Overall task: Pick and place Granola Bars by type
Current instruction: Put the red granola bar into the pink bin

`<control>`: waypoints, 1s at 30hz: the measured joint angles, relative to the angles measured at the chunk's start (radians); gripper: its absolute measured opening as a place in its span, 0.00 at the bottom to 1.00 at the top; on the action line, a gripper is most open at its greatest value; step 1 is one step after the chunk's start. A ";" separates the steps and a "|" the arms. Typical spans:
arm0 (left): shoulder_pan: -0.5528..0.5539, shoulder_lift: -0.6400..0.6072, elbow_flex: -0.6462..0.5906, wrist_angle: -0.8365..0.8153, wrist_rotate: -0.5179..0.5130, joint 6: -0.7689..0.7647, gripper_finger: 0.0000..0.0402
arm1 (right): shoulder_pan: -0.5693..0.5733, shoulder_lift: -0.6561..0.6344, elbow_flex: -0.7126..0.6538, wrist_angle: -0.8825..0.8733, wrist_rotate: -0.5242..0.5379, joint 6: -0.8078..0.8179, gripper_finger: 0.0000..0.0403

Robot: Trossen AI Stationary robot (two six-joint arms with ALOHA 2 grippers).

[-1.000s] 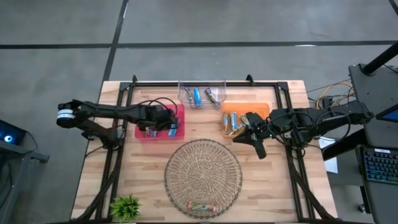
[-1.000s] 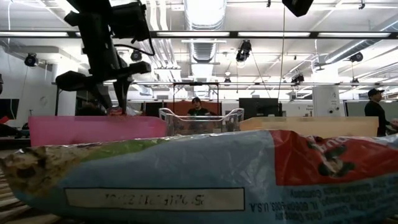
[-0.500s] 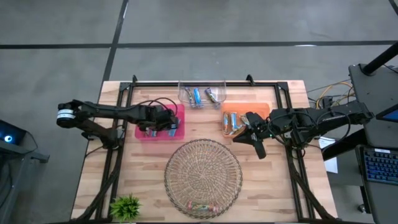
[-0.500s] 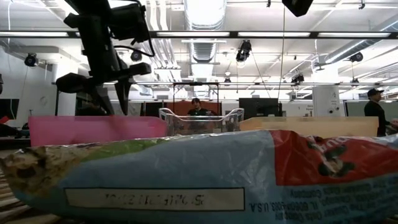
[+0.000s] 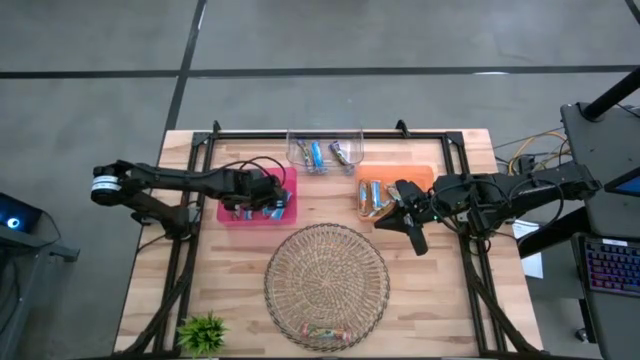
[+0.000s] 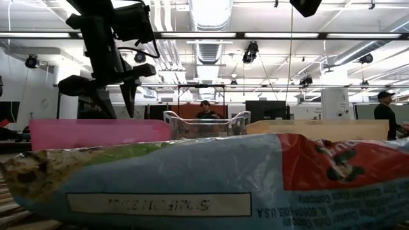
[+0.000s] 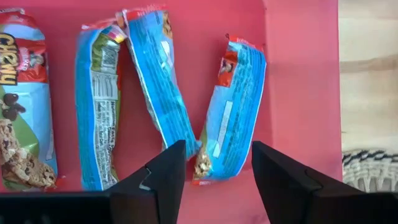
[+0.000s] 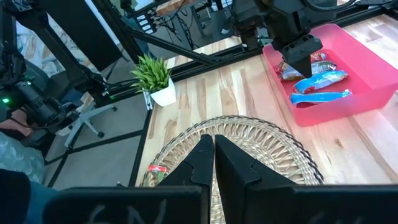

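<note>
My left gripper (image 7: 217,155) is open over the pink tray (image 5: 257,213), pointing steeply down. Its fingers stand on either side of the near end of a blue granola bar (image 7: 235,112), which lies flat on the tray floor beside several other bars (image 7: 99,106). It touches none of them. My right gripper (image 8: 213,149) is shut and holds nothing. It hovers between the orange tray (image 5: 420,177) and the wicker basket (image 5: 327,280). One bar (image 5: 322,332) lies at the basket's near rim and fills the low view's foreground (image 6: 204,179).
A clear bin (image 5: 325,152) at the far middle and the orange tray each hold several bars. A small green plant (image 5: 203,332) stands at the near left corner. A black frame (image 5: 330,132) runs around the table's edges. Bare wood lies left and right of the basket.
My left gripper has opened wider while staying over the pink tray. The reddish bar end that showed at its fingertips above the tray wall in the low view is gone from there. The bar now lies in the tray.
</note>
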 joint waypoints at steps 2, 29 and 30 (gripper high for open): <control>0.000 0.000 0.000 0.000 0.015 0.005 0.41 | 0.000 0.000 0.000 0.000 0.000 0.000 0.02; -0.015 -0.016 0.135 0.004 0.059 0.254 0.00 | 0.000 0.000 0.000 0.000 0.019 0.000 0.02; -0.020 -0.021 0.165 0.009 0.059 0.288 0.00 | 0.000 0.000 0.000 0.000 0.019 0.000 0.02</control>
